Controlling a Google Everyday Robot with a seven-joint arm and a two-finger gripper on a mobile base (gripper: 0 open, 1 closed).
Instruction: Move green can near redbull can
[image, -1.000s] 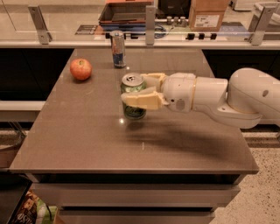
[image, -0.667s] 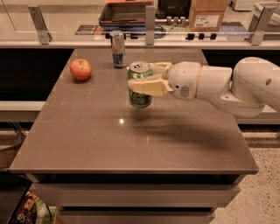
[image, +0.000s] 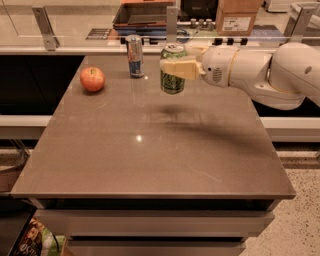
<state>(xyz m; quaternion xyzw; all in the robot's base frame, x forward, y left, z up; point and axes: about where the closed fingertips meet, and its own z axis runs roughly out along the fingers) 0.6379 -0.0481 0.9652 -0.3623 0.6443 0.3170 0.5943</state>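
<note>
One green soda can (image: 173, 75) with silver top hangs upright, clamped in the white arm's gripper (image: 172, 68), above the grey-brown tabletop (image: 150, 155), just right of the slim blue-and-silver redbull can (image: 134, 56); round red apple (image: 92, 79) farther left.

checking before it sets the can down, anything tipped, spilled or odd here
Nothing stands out: the gripper holds the green can upright, off the table, beside the upright redbull can; the apple sits apart, no spill.
</note>
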